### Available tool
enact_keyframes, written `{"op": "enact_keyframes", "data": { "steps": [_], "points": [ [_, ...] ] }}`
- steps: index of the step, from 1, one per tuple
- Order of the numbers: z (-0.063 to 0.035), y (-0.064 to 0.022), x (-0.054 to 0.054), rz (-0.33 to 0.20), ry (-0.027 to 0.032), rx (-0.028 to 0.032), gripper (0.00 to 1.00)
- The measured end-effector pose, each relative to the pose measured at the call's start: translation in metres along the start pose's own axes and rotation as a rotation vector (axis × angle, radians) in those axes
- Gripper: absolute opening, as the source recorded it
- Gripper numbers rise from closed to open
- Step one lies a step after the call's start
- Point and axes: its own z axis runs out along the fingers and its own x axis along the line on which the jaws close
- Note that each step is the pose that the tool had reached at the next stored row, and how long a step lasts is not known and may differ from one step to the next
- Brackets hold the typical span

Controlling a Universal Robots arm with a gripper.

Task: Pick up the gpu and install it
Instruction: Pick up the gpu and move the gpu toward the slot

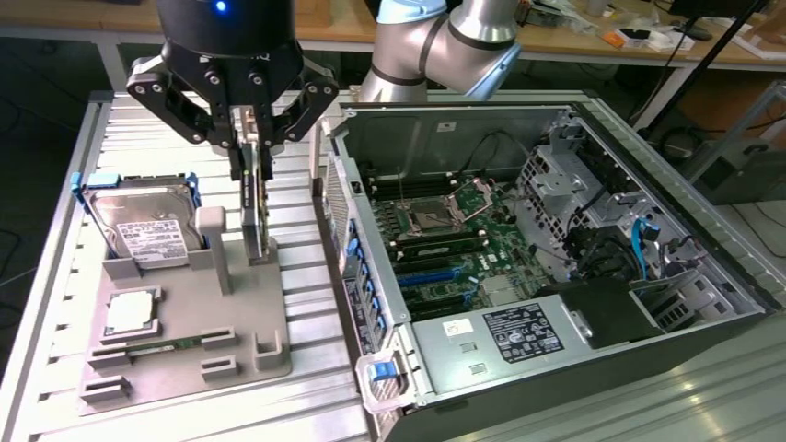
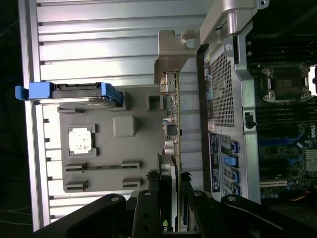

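Note:
The gpu point(image 1: 257, 207) stands on edge, a thin green card seen nearly edge-on, at the back right of the grey fixture plate point(image 1: 246, 313). Its lower end is at the plate's upright holder; I cannot tell whether it still rests in it. My gripper point(image 1: 252, 166) comes down from above, its two fingers shut on the card's upper edge. In the wrist view the gpu point(image 2: 174, 134) runs away from my gripper point(image 2: 172, 201), with its silver end bracket point(image 2: 171, 54) at the far end.
On the fixture plate are a hard drive in a blue frame point(image 1: 142, 221), a processor chip point(image 1: 132, 313) and a narrow memory stick point(image 1: 154, 347). The open computer case point(image 1: 687, 304) lies at the exterior view's right, motherboard point(image 1: 448, 249) exposed, its side wall close beside the gpu.

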Motion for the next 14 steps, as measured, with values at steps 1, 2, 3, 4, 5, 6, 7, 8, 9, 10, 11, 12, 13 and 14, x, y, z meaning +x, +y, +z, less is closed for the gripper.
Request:
{"op": "enact_keyframes", "data": {
  "steps": [1, 2, 3, 4, 5, 6, 7, 8, 9, 10, 11, 12, 13, 14],
  "points": [
    [-0.0004, 0.0, 0.0, 0.0, 0.0, 0.0, 0.27],
    [-0.0009, 0.0001, 0.0, 0.0, 0.0, 0.0, 0.27],
    [-0.0012, 0.0001, 0.0, 0.0, 0.0, 0.0, 0.27],
    [-0.002, 0.0001, 0.0, 0.0, 0.0, 0.0, 0.27],
    [-0.0024, 0.0002, -0.0001, 0.0, 0.0, 0.0, 0.27],
    [-0.0028, 0.0002, -0.0001, 0.0, 0.0, 0.0, 0.27],
    [-0.0031, 0.0002, -0.0001, 0.0, -0.0001, -0.0001, 0.27],
    [-0.0034, 0.0002, -0.0001, 0.0, 0.0, -0.0001, 0.27],
    [-0.0038, 0.0003, -0.0001, 0.0, 0.0, 0.0, 0.27],
    [-0.0041, 0.0003, -0.0001, 0.0, 0.0, 0.0, 0.27],
    [-0.0045, 0.0003, -0.0001, 0.0, 0.0001, 0.0, 0.27],
    [-0.0048, 0.0003, -0.0001, 0.0, 0.0, 0.0, 0.27],
    [-0.0051, 0.0003, -0.0001, 0.0, 0.0, 0.0, 0.27],
    [-0.0055, 0.0004, -0.0002, 0.0, 0.0, 0.0, 0.27]
  ]
}}
